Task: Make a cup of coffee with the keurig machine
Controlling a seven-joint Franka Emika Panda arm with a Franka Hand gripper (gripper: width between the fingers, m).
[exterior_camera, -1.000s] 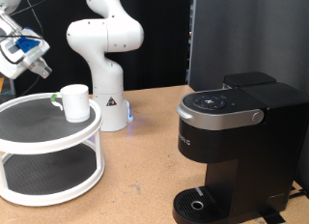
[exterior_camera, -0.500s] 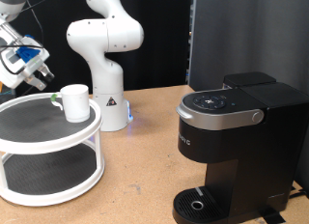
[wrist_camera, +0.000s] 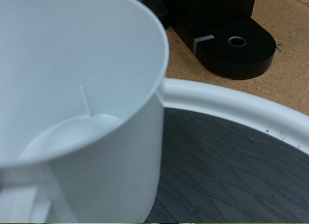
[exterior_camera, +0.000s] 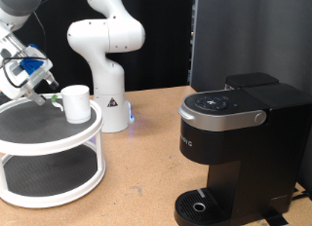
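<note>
Cup (exterior_camera: 76, 102) upright on white tiered stand (exterior_camera: 49, 138), arm angled down, fingers (exterior_camera: 39, 94) beside it, spread unclear.

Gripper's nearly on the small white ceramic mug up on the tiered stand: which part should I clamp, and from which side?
Clamp the handle of the white mug, one finger on each side, coming in from the exterior view's left. It stands upright, mouth open, on the round white stand; the gripper already sits on its exterior-view left.

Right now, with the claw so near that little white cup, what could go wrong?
The claw is beside the cup, which stands on the white two-tier stand; a nudge might tip it over. The keurig machine sits well off to the exterior view's right, so the cup could slip in a long carry.
</note>
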